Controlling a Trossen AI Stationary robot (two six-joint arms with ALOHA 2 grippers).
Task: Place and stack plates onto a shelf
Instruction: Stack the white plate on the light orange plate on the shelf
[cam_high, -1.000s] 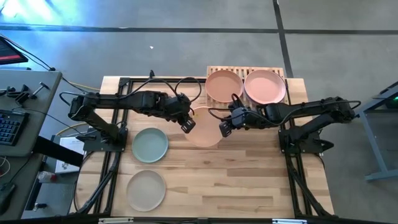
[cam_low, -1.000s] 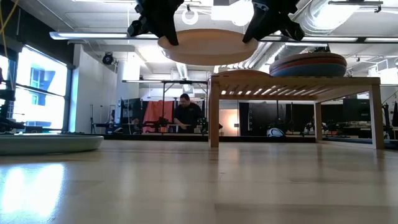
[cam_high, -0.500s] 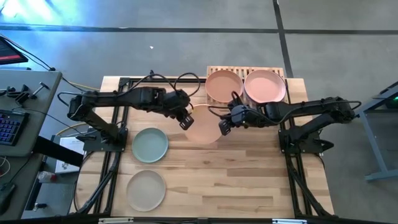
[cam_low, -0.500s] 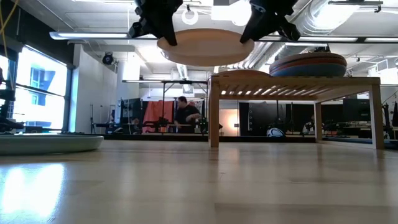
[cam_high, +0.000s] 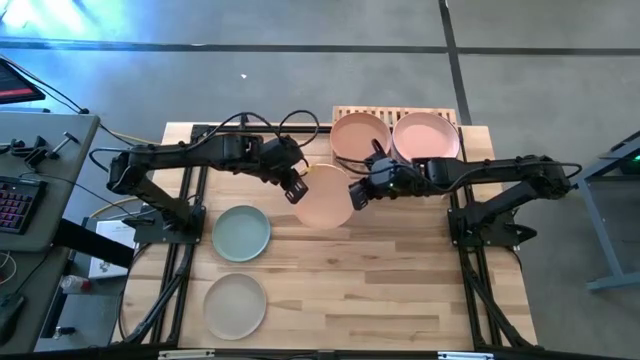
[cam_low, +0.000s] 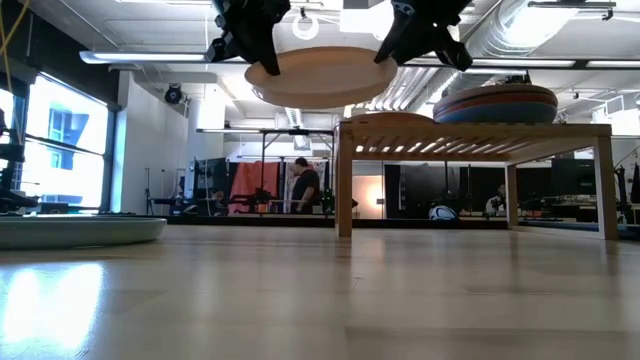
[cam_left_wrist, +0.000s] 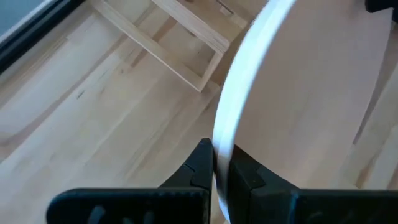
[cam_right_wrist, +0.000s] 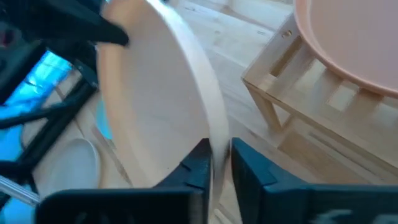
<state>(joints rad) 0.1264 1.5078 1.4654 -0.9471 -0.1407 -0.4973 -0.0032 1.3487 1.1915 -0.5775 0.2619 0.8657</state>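
Your left gripper (cam_high: 297, 190) and right gripper (cam_high: 359, 191) each stay pinched on opposite rims of the round matte peach plate (cam_high: 324, 196), held in the air beside the low bamboo slatted shelf (cam_high: 345, 113). It has edged closer to the shelf's near stack of plates (cam_high: 360, 136) in the last second, so the set-down looks close.

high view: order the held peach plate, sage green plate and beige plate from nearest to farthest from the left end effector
1. Peach plate: clamped in the left end effector itself, mid-table.
2. Sage green plate: on the table, toward the near-left.
3. Beige plate: near the front edge, beyond the green one.
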